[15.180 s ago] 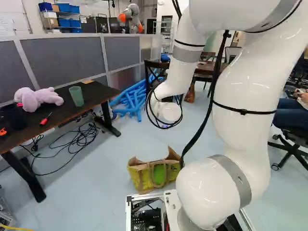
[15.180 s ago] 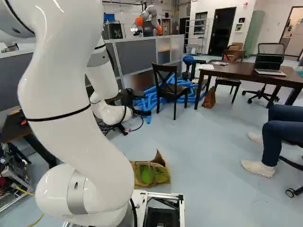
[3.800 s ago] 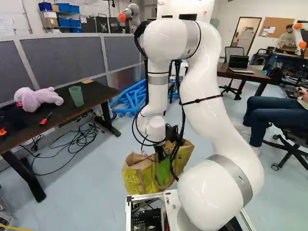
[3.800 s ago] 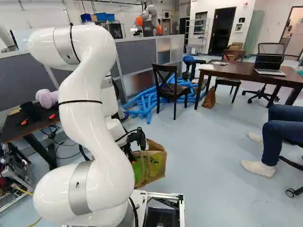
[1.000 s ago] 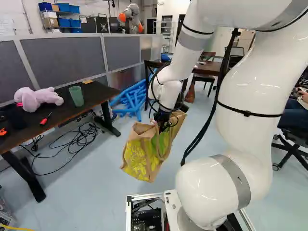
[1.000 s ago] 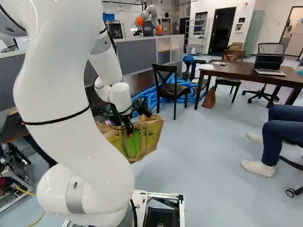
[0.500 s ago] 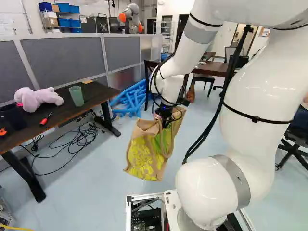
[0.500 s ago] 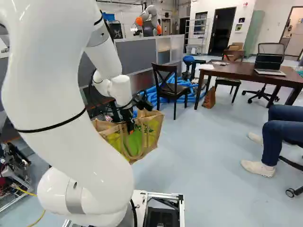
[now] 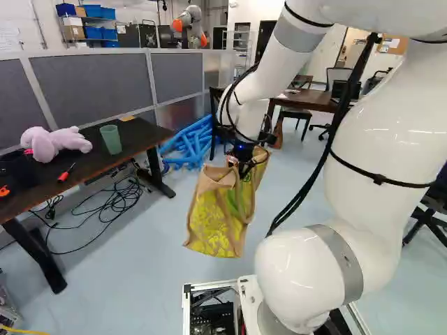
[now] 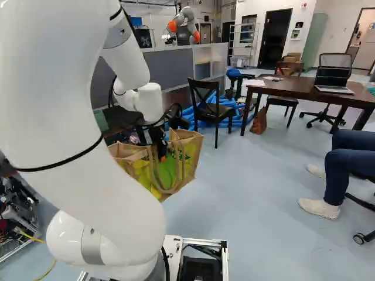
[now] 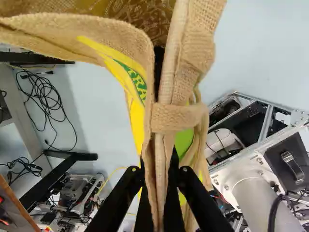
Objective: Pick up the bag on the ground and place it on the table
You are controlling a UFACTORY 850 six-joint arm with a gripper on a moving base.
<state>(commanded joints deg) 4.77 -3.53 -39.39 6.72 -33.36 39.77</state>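
My gripper holds the bag by its top edge, seen in the right base view. In the wrist view the gripper is shut on the bag's rim and handle, with fabric pinched between both fingers. The yellow-green and tan bag hangs above the floor ahead of the base, sagging and tilted. At the left of the left base view stands the dark table, well below the bag's upper part.
On the dark table are a pink plush toy, a green cup and a red screwdriver. Cables lie beneath it. Blue tubes, a chair and another table stand beyond. Another robot is at the back.
Since the earliest frames, the bag has been gripped and lifted off the floor. Over the last second the arm has shifted with the bag hanging from it, rightward in the left base view. The base has stayed put.
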